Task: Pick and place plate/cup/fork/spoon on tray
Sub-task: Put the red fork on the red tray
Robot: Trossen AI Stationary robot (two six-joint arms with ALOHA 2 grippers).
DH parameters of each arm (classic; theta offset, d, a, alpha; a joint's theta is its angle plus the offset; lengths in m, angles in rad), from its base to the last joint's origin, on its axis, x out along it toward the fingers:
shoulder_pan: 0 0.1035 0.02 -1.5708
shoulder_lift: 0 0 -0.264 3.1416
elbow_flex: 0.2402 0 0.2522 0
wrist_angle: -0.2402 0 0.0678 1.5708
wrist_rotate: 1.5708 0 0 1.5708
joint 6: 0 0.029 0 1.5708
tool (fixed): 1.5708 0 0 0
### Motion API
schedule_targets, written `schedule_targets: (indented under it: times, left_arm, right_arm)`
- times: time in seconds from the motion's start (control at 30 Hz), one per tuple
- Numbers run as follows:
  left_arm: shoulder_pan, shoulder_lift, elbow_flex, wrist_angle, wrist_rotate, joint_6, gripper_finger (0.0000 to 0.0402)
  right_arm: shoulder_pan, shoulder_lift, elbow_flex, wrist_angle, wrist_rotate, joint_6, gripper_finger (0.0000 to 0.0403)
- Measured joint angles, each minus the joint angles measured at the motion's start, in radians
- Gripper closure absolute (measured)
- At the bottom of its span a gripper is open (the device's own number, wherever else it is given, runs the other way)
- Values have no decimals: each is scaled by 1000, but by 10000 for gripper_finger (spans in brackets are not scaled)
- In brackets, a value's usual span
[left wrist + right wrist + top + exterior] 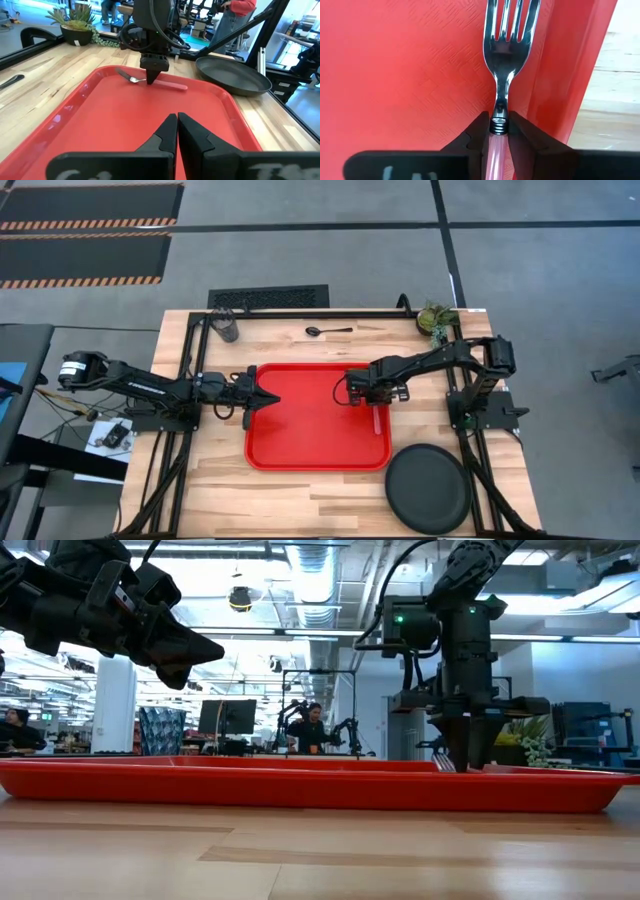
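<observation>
Fork: we see the thin fork with silvery tines and a pale pink handle (pixel 501 75) lying on the red floor near the tray's right rim, tines pointing along that rim.
Right gripper: the right arm's dark 2-finger gripper (pixel 377 393) stands over the fork, its fingers pressed against the pink handle just behind the metal neck (the pinch is plainest in the right wrist view).
Tray: the large bright red rectangular plastic tray with rounded corners (pixel 310 430) sits mid-table on the pale wooden table (pixel 300 485).
Left gripper: the left arm's dark gripper (pixel 177 131) hovers above the tray's left edge, fingers pressed together with nothing between them.
Plate: the round matte black plate (pixel 428 488) rests on the wood just off the tray's near right corner.
Spoon: the slim all-black spoon (pixel 326 331) lies beyond the tray's far edge.
Cup: the small dark translucent tumbler (pixel 227 326) stands at the far left.
Plant: we note a small green potted plant (pixel 436 318) at the far right corner.
</observation>
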Motion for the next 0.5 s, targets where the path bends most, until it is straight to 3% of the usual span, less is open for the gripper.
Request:
schedule_targets:
  times: [0.5]
  left_arm:
    - [0,0,0,0,0,-1,400]
  right_arm:
    - [4,-5,-39,22,18,7,318]
